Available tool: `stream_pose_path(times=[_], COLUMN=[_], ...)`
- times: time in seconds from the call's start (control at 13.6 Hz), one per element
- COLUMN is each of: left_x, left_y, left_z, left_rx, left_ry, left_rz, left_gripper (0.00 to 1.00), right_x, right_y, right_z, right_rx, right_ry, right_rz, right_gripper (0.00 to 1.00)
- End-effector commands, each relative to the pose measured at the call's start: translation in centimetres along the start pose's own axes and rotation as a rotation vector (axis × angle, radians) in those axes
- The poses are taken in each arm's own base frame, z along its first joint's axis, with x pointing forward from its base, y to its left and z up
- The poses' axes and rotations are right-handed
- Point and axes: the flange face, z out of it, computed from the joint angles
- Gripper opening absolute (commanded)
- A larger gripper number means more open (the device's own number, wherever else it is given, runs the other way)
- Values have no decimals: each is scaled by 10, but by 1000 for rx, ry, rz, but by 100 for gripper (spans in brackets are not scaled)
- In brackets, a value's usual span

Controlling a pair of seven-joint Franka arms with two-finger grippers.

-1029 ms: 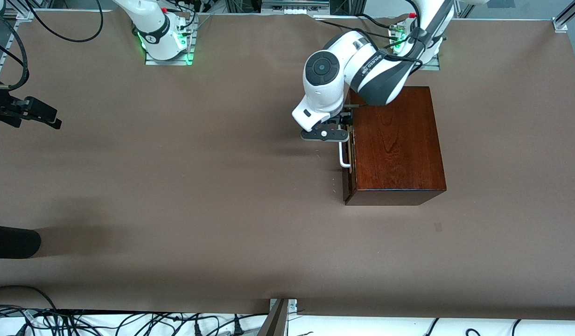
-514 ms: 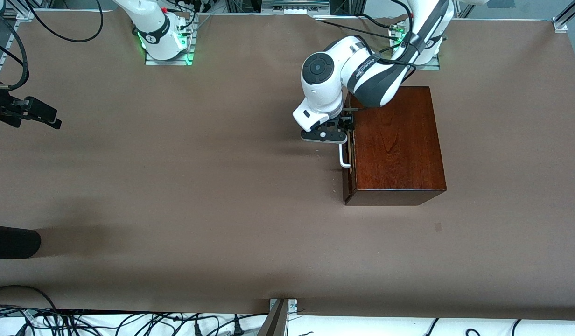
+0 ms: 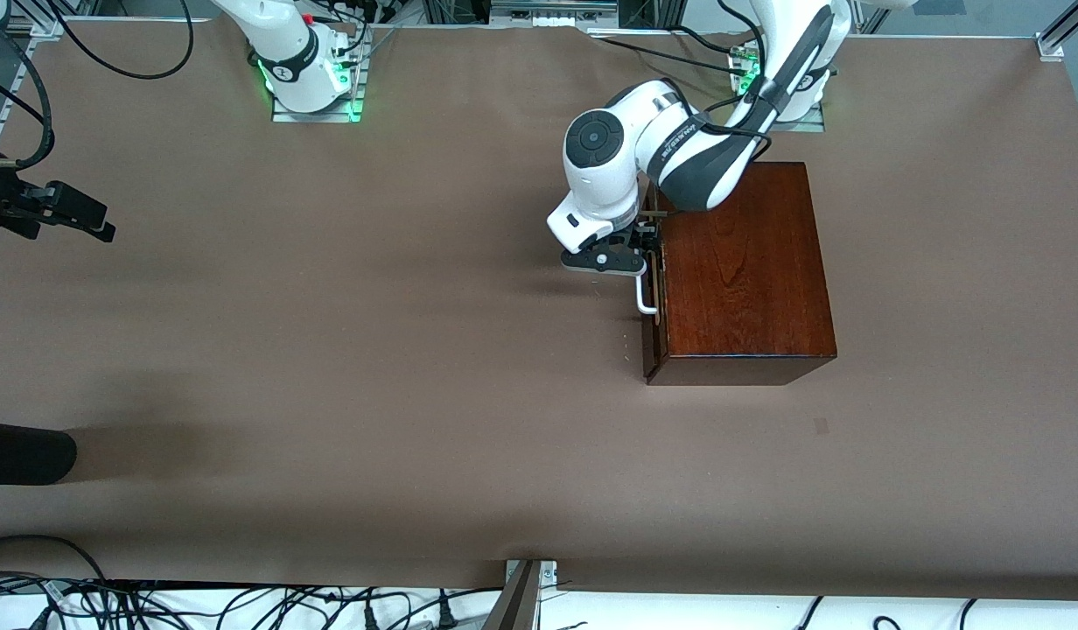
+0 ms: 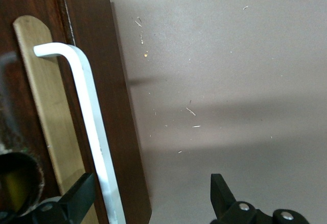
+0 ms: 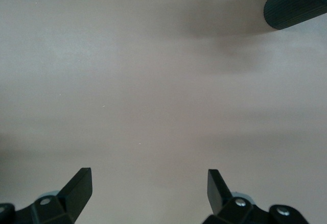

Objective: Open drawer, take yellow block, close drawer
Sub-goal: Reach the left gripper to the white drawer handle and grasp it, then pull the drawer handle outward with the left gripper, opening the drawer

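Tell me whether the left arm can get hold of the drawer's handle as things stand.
Probably yes. The left gripper is open right at the drawer, its fingers straddling the white bar handle, with nothing between them. It has not closed yet.

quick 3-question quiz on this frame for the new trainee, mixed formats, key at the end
1. True or false: the drawer is pulled fully out of the wooden box.
2. The left tool is at: A) the white handle, jaws open either side of it; B) the box top; C) bare table.
3. Fill in: the right tool waits open over the ____.

Key
1. False: the drawer sits shut.
2. A.
3. Table, at the right arm's end.
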Motion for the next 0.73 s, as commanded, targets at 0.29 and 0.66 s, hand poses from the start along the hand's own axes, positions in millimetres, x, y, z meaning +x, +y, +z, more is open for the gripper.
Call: stream_pose_path(times=[0.29,0.66], left_x=[4,6], left_y=[6,9], left_z=[13,19], left_rx=[-5,-12], left_ry=[21,18], left_rz=[5,5], left_gripper=[100,100], right_x=[-4,-4], right_y=[3,3], right_z=[-13,-13], right_rx=[10,10], right_ry=[16,16], right_rz=[2,2], right_gripper=[100,100])
